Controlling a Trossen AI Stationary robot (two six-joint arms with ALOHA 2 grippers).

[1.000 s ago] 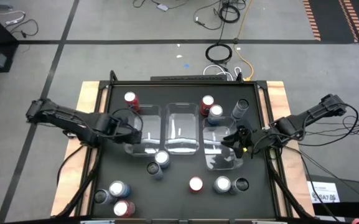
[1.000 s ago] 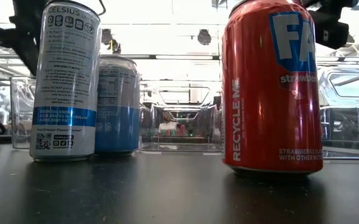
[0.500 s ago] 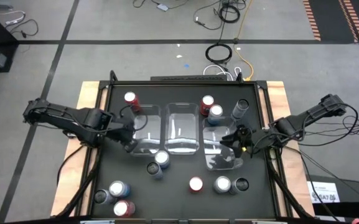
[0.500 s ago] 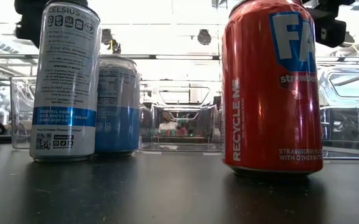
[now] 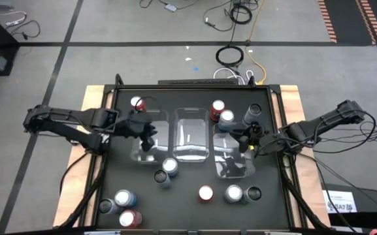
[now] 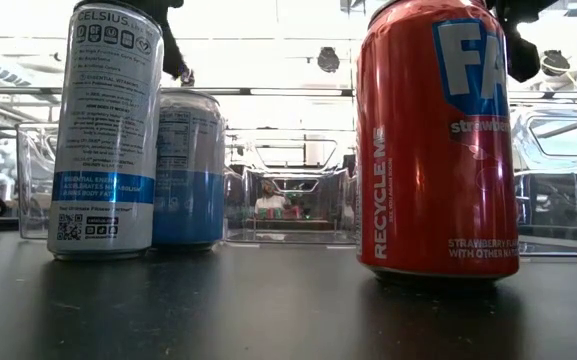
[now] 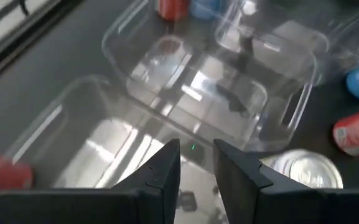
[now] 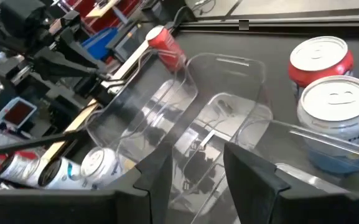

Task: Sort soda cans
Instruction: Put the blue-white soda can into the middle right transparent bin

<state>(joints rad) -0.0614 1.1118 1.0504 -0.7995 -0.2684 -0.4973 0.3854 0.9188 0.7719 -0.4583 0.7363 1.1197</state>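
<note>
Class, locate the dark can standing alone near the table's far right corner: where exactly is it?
In the high view, the dark can stands at the table's far right, beside the right bin, right of the red can and blue can.

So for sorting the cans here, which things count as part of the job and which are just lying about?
Part of the job:
- soda cans scattered on the table, red, silver-blue and dark
- three clear bins, all empty
- left pincer over the left bin
- right pincer over the right bin

Just lying about:
- cables on the floor beyond the table
</note>
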